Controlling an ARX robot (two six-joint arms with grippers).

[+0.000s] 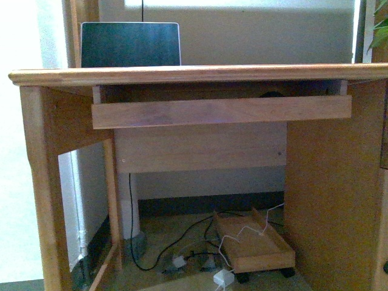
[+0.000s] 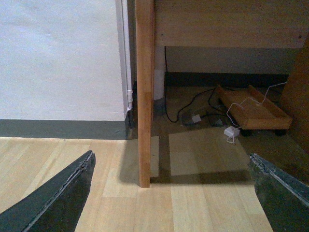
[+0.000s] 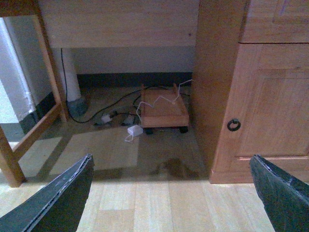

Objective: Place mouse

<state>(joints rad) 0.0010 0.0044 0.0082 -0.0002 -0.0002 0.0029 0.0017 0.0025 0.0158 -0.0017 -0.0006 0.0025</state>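
Wooden pull-out tray (image 1: 221, 112) under the counter (image 1: 182, 74) holds what looks like a small dark grey rounded mouse (image 1: 273, 94), barely visible at two o'clock. Left fingers (image 2: 58, 198) and right fingers (image 3: 58, 198) gape wide, empty; raise the right arm level with the tray before reaching.

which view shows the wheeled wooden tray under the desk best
Front view: the wheeled wooden tray is largest there and seen whole, from above and in front. Both wrist views show it whole too, but smaller.

Wooden desk (image 1: 182, 74), dark laptop (image 1: 130, 44) upright on its top at left, pull-out tray (image 1: 221, 111) beneath
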